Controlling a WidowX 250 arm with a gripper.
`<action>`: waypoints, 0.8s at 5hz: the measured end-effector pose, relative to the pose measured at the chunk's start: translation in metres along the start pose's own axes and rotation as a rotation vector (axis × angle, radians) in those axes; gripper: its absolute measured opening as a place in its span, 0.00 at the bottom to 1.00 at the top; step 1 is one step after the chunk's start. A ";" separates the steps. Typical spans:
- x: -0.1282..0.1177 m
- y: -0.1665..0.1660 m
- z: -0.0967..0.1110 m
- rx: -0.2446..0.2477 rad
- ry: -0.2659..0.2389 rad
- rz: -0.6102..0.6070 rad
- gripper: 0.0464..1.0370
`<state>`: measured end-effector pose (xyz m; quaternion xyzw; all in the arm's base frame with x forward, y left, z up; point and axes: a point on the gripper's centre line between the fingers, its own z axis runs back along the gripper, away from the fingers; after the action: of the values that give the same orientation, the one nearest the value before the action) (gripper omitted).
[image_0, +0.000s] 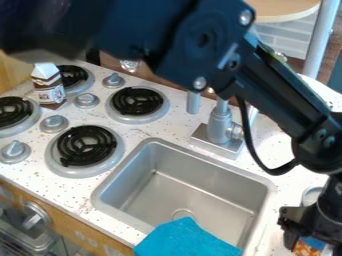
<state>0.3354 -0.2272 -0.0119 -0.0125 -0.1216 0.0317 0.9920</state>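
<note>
The gripper (308, 221) hangs low at the right edge, over the counter to the right of the sink. Directly below it, and partly hidden by it, is a small item with blue and orange colouring (308, 246); whether it is held or only close by is unclear. A bright blue cloth (187, 240) lies over the sink's front rim, left of the gripper. Behind the gripper, a round metallic object (311, 194) is partly covered by the arm.
The metal sink (150, 192) has a faucet (219, 125) at its back edge. On the left are several black coil burners (87, 145) with grey knobs (53, 123) among them. A small brown and white carton (48, 86) stands upright between the left burners.
</note>
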 end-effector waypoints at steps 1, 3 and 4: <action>0.014 -0.003 -0.003 0.008 -0.011 0.008 0.96; 0.045 -0.008 -0.009 0.019 -0.024 0.033 0.96; 0.054 -0.009 -0.011 0.025 -0.029 0.039 0.96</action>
<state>0.3906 -0.2326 -0.0088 -0.0023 -0.1353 0.0528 0.9894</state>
